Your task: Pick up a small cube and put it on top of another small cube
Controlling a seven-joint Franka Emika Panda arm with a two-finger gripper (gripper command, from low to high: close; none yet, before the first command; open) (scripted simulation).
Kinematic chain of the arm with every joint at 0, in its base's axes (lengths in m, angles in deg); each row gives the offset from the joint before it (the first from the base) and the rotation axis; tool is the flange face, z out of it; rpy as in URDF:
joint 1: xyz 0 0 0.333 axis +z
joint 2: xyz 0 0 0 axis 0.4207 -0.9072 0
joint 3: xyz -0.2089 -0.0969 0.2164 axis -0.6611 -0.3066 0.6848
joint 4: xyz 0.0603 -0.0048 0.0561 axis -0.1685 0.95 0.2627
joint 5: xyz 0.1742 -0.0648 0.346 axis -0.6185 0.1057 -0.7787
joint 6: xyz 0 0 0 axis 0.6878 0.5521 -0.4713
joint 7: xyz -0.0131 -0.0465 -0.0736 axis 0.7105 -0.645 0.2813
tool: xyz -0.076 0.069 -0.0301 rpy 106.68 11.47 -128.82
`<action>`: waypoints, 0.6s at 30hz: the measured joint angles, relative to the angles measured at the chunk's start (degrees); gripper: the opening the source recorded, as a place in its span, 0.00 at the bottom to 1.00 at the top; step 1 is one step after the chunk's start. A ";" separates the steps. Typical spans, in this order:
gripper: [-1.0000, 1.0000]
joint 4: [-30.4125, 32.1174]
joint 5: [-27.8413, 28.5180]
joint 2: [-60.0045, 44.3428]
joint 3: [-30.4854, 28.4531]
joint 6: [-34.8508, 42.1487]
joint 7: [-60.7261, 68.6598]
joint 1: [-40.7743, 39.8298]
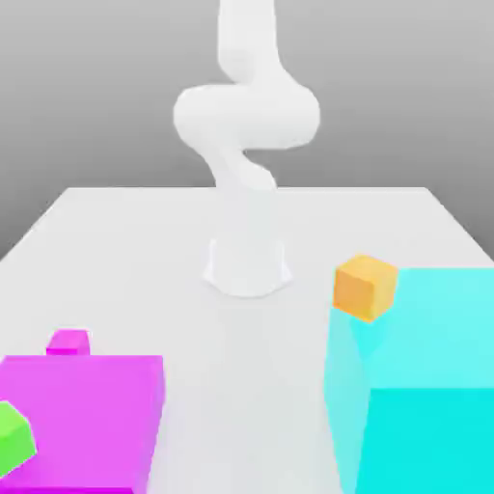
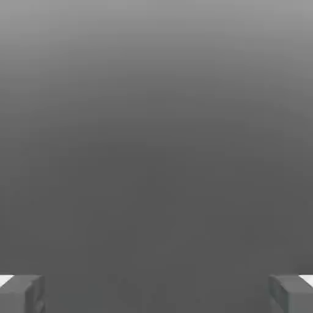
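The small cube [image 1: 68,342], tiny and plain magenta, rests on the white table [image 1: 251,376] just behind the large magenta block [image 1: 87,415] at the exterior view's left. A small orange cube [image 1: 365,287] shows at the far upper corner of the big cyan block [image 1: 425,386] on the exterior view's right. In the hand view my gripper [image 2: 156,293] is open, its grey fingertips [image 2: 21,293] standing far apart with nothing between them and only plain grey background ahead. The white arm [image 1: 246,116] rises from its base at the table's back middle.
A small green cube [image 1: 14,434] overlaps the near left corner of the large magenta block. The two big blocks flank a bare strip of table running from the arm's base [image 1: 248,262] toward the front.
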 joint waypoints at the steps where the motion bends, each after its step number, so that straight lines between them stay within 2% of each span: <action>1: 0.50 1.21 -0.44 -2.30 -2.28 -1.38 2.39 0.30; 11: 0.50 12.25 -6.71 -23.64 -21.16 -13.85 26.05 0.57; 18: 0.50 19.84 -11.12 -38.32 -29.52 -22.36 42.32 -4.76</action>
